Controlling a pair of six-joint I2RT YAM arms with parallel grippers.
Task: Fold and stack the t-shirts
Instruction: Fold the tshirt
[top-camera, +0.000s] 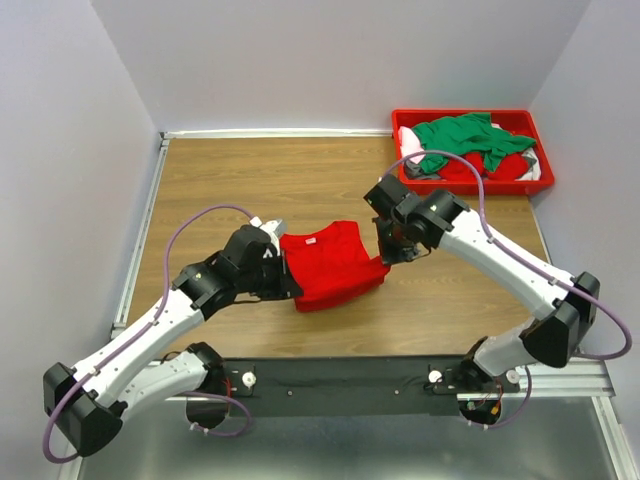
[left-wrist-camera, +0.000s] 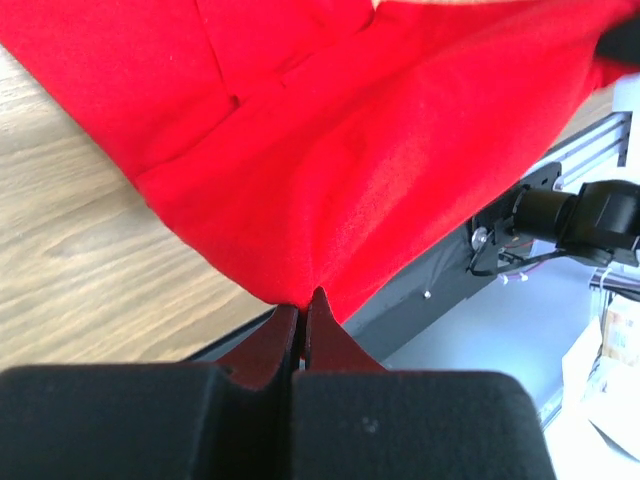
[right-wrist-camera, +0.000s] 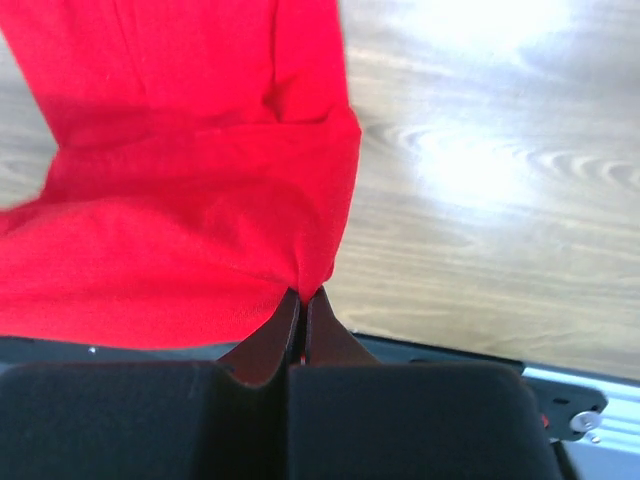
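Where the wooden surface (top-camera: 230, 170) is viewed from above, a red shirt (top-camera: 332, 262) is found near its middle, bunched and partly folded, with a small label (top-camera: 309, 241) shown near its 12 o'clock edge. The 9 o'clock side of the shirt is held by the left tool (left-wrist-camera: 303, 305), whose fingers are pressed together on a pinch of red cloth. The 3 o'clock corner is clamped in the same way by the right tool (right-wrist-camera: 303, 298), the cloth being drawn to a point between the closed fingers. From each pinch the cloth is seen fanning out above the wood grain. Whether the shirt's middle is resting on the surface cannot be told. Well apart, at 2 o'clock from the shirt, a red bin (top-camera: 455, 188) is set at the far corner. A green shirt (top-camera: 462, 135) is heaped on top inside it, with red garments (top-camera: 465, 168) underneath and white cloth (top-camera: 408, 140) at the 9 o'clock end.
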